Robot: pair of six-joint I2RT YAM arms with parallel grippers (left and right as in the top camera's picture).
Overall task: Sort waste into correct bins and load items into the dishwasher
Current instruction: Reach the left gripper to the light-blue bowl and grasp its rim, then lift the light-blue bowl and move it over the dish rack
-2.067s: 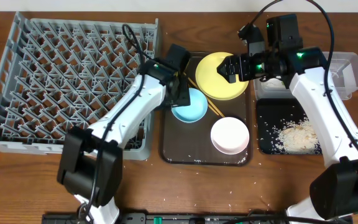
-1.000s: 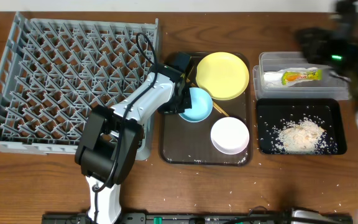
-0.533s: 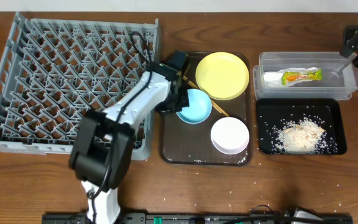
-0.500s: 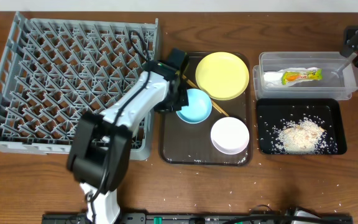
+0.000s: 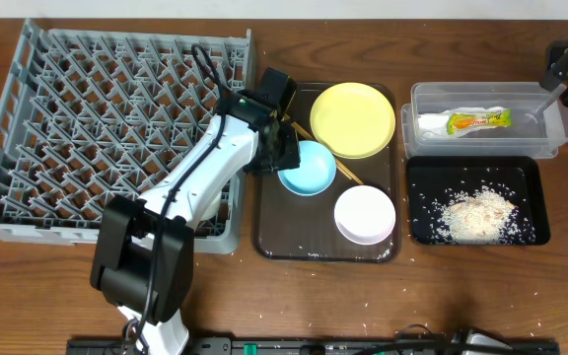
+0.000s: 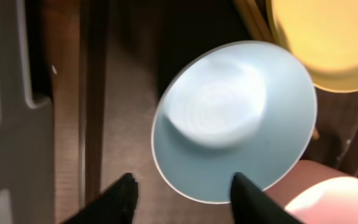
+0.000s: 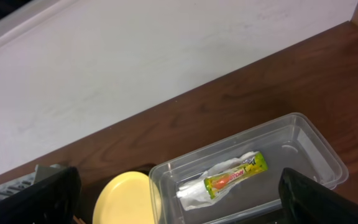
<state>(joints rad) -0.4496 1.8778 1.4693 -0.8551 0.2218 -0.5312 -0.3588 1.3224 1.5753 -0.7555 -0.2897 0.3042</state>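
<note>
Light blue round bowl sits on the dark brown serving tray, just beside the round yellow plate, with the white bowl nearer the tray's front edge. The thin wooden chopsticks lie slanted between the bowls. My left claw hangs over the blue bowl's rim with its fingers apart, one outside the rim and one over its edge. I cannot tell whether either touches it. My right claw is spread wide at the table's far right, above the clear rectangular plastic tub where the crumpled white wrapper printed green, yellow and orange lies. Pale rice scraps are heaped in the shallow glossy black tray. The large grey dish rack stands left of the serving tray.
</note>
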